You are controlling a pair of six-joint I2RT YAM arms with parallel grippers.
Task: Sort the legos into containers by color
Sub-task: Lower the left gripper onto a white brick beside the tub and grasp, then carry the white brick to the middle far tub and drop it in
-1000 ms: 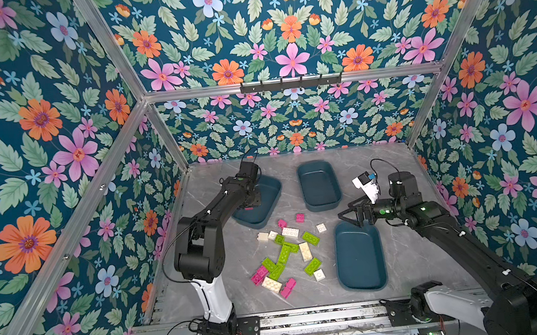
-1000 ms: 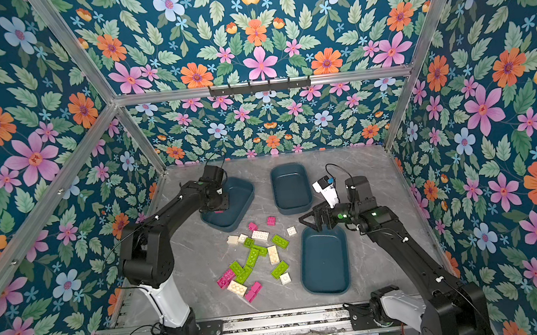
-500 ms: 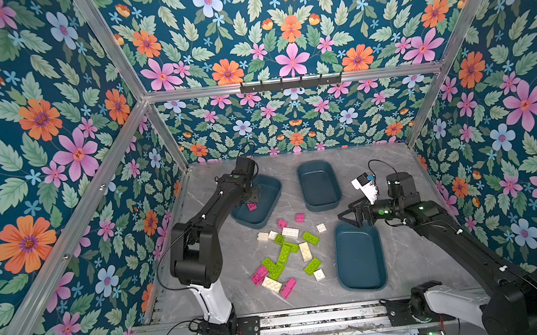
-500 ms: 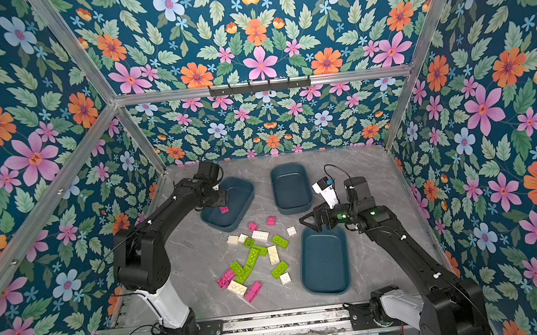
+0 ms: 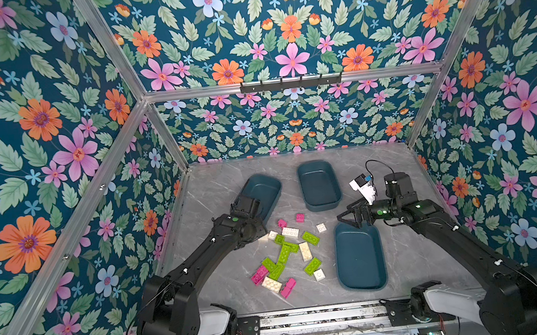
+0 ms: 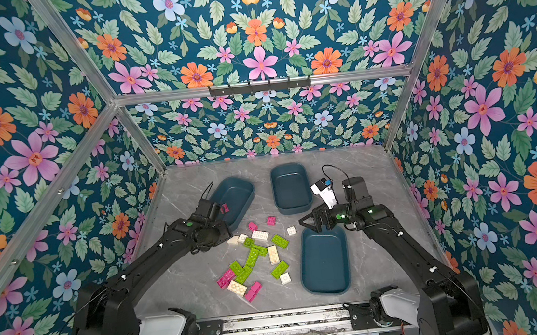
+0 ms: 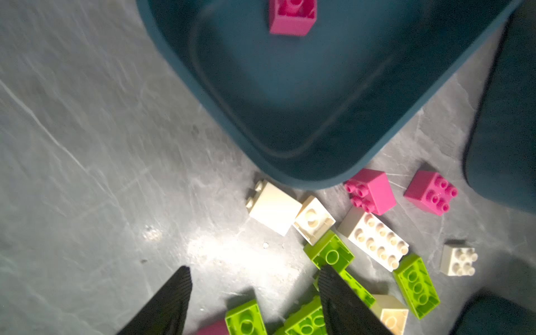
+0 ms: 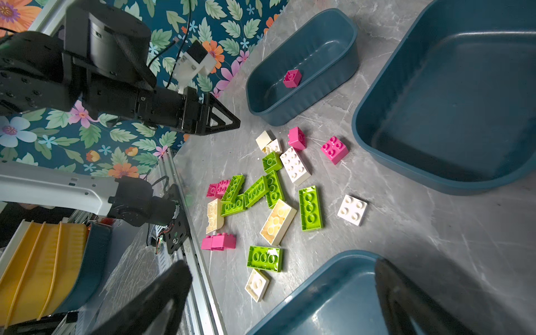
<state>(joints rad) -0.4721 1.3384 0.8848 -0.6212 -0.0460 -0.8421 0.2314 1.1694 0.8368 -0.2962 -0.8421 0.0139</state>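
The left end effector [image 7: 253, 275] stands open, its black fingers [image 7: 174, 301] well apart and nothing in its hold. It hangs low over the edge of the loose legos [image 5: 286, 254], on the side of the heap nearest the rear left tub [image 5: 264, 189]. A lime brick [image 7: 329, 255] lies just beside one finger. Beyond it a cream brick on its side [image 7: 274, 208] touches a smaller cream brick [image 7: 314, 219], both just beside that tub's rounded corner. One magenta brick [image 7: 291, 17] rests inside this tub, well apart from the end effector. Two further magenta bricks lie on the table, one [image 7: 372, 191] just beside the same corner and the other [image 7: 430, 193] near it, between this tub and the rear middle tub [image 5: 318, 187]. The right end effector [image 8: 282, 268] is spread wide and holds nothing, poised above the far end of the front right tub [image 5: 360, 260], with the heap off to its side and untouched. The heap is crowded: the lime bricks [image 8: 255, 191] press against one another, and several bricks lie studs down. In both top views the left arm [image 5: 208, 252] covers the near end of the rear left tub.
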